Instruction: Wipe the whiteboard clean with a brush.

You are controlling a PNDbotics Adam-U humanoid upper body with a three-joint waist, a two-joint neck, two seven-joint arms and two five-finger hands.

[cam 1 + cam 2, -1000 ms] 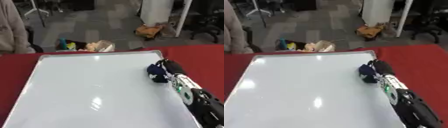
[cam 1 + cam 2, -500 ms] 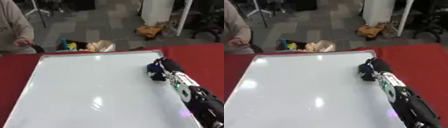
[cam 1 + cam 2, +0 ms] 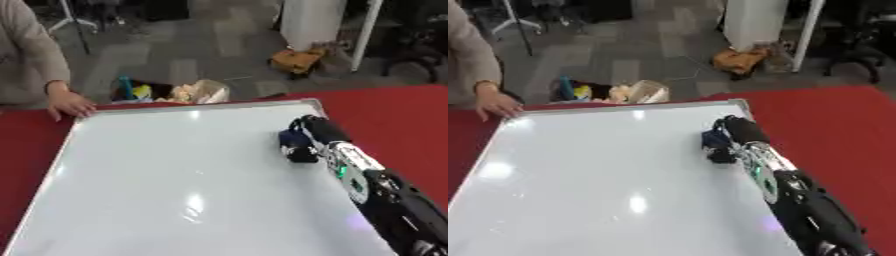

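A large whiteboard (image 3: 166,180) with a silver frame lies flat on the red table (image 3: 394,115); its surface shows only light glare, no marks I can make out. My right hand (image 3: 313,131) reaches in from the lower right over the board's right part, fingers curled round a dark blue brush (image 3: 293,145) that is pressed onto the board. A person's bare hand (image 3: 68,105) rests on the board's far left corner. My left hand shows in no view.
Beyond the table's far edge lies grey floor with a bag of colourful items (image 3: 171,92), an orange-brown object (image 3: 296,60), a white pillar (image 3: 311,20) and chair bases.
My right hand with the brush has slid a little toward the far edge and leftward on the board. The person's hand has come down onto the board's far left corner.
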